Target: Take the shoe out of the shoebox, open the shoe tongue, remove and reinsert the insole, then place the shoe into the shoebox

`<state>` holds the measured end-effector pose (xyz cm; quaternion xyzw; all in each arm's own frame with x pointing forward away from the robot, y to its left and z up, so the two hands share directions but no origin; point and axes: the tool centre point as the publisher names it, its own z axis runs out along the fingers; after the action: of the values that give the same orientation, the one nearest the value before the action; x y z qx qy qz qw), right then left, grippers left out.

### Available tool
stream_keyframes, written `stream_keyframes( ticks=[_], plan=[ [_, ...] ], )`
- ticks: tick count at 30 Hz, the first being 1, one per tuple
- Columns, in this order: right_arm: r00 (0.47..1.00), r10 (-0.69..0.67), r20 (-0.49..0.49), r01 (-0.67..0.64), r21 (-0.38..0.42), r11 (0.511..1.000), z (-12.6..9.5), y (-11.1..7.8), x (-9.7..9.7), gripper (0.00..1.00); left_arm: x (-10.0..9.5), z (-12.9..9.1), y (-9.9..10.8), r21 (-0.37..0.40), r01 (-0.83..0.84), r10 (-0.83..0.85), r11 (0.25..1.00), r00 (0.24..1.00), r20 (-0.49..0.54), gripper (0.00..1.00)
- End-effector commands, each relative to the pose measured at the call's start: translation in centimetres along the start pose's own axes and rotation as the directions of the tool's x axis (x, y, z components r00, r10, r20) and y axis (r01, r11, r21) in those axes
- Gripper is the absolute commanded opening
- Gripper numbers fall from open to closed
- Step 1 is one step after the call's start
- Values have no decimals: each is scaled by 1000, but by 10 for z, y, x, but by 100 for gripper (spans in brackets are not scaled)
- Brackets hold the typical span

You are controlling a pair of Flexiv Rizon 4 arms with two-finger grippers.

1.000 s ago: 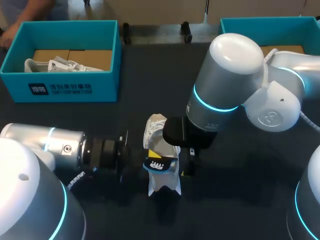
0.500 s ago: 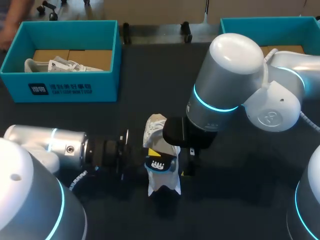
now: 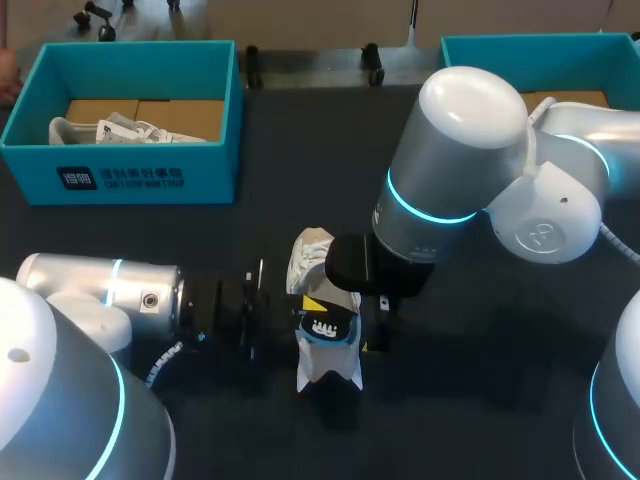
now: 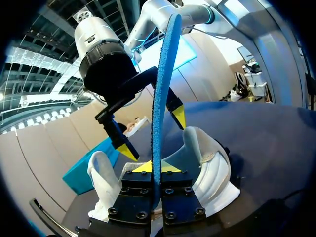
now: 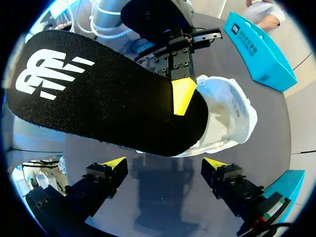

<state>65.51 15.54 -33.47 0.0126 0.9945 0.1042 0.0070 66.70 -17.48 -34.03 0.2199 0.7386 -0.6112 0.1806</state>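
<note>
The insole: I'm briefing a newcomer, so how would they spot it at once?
In the middle of the dark table sits a white shoe. The insole stands pinched in the left gripper above it: a thin flat sheet, black-faced, blue-edged.

Dark matte bench [image 3: 300, 140]. Far-left corner: open-topped teal box [image 3: 215, 165], long side along the bench's far edge, dark label block low on its near wall, print left unread. Inside: brown cardboard liner [image 3: 185, 112] over the floor, seam down the middle. Second white shoe [image 3: 105, 130] lying on it, along the box's near wall, liner showing behind it in both halves. Same box also in the right wrist view, label side visible. At the far edge, mid-bench: small black fitting [image 3: 252, 60] and a second one [image 3: 372, 58], well apart, too small to identify.
</note>
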Motion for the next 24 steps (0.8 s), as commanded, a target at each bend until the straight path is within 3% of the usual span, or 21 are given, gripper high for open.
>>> stream_keyframes(
  ticks=[1, 3, 13, 19, 24],
  plan=[
    [1000, 1, 3, -1, 2, 1000, 1, 1, 1, 100, 2, 0, -3, -5, -1, 1, 1000, 1000, 3, 0],
    [1000, 1, 3, -1, 2, 1000, 1, 1, 1, 100, 3, -1, -5, -3, -5, 5, 1000, 1000, 5, 0],
    [1000, 1, 3, -1, 2, 1000, 1, 1, 1, 100, 3, -2, -11, 10, -17, 17, 1000, 1000, 8, 31],
    [1000, 1, 3, -1, 2, 1000, 1, 1, 1, 100, 4, -1, -19, 27, -33, 33, 999, 999, 10, 37],
    [1000, 1, 3, -1, 2, 1000, 1, 1, 1, 100, 4, 1, -25, 42, -51, 50, 998, 999, 12, 36]
  ],
)
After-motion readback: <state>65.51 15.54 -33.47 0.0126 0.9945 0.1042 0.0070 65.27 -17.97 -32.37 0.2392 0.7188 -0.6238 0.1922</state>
